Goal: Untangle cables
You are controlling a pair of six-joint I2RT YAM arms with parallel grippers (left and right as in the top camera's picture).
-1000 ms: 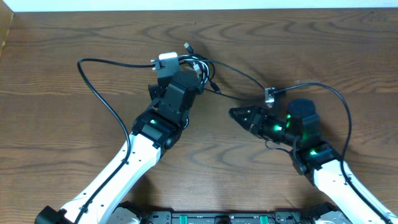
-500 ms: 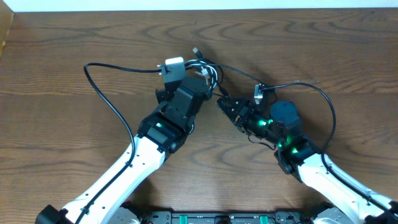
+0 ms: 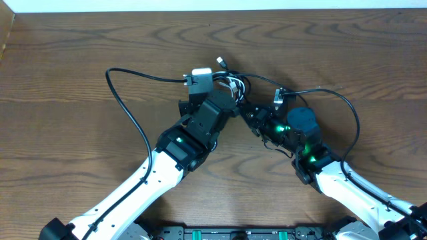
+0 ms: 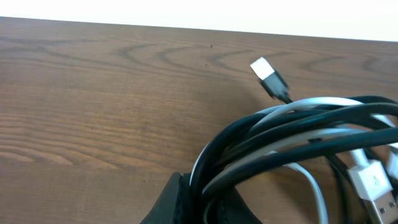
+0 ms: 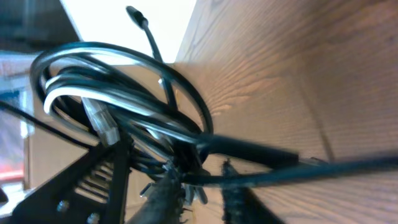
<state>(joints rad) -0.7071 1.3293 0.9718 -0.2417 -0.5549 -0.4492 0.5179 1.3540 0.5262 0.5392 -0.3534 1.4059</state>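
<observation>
The cables [image 3: 230,81] sit bunched at the counter's [image 3: 80,47] far middle; left tool [image 4: 198,190] clamped tight on them, right tool [image 5: 198,183] pinched closed there too (seemingly). Next, I'd guess: keep both tools close together.

Open counter [image 3: 60,167] at far left and far right, blocked mid-counter by bundled cables [image 3: 233,81] hemmed between left arm [image 3: 193,133] and right arm [image 3: 307,143].
</observation>
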